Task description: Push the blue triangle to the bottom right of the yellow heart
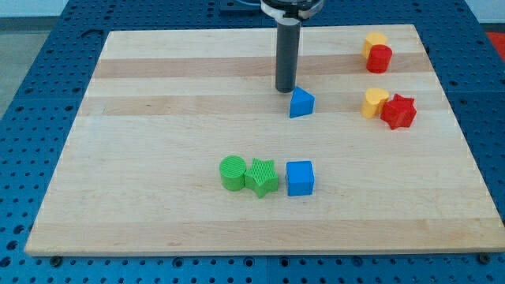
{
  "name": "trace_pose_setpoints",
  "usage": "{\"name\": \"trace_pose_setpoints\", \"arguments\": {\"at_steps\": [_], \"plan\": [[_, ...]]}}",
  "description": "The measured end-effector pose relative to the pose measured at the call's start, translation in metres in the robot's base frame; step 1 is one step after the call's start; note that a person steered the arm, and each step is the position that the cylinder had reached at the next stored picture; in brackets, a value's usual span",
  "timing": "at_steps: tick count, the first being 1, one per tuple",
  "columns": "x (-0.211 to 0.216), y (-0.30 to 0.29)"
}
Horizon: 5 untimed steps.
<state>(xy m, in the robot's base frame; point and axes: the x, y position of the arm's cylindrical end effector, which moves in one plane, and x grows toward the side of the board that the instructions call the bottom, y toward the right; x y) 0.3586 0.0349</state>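
The blue triangle [301, 102] lies on the wooden board [158, 134], above the middle. My tip [285, 88] is just to its upper left, very close to it or touching. The yellow heart [374, 102] lies to the triangle's right, with a red star [398, 111] against its right side. A gap of bare board separates the triangle from the heart.
A yellow block [375, 40] and a red cylinder [379, 59] sit together at the view's top right. A green cylinder [233, 173], a green star [262, 177] and a blue cube [300, 177] stand in a row below the middle.
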Motion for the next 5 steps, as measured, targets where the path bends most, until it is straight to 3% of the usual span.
{"name": "trace_pose_setpoints", "arguments": {"at_steps": [3,5], "plan": [[0.083,0.039],[0.083,0.039]]}}
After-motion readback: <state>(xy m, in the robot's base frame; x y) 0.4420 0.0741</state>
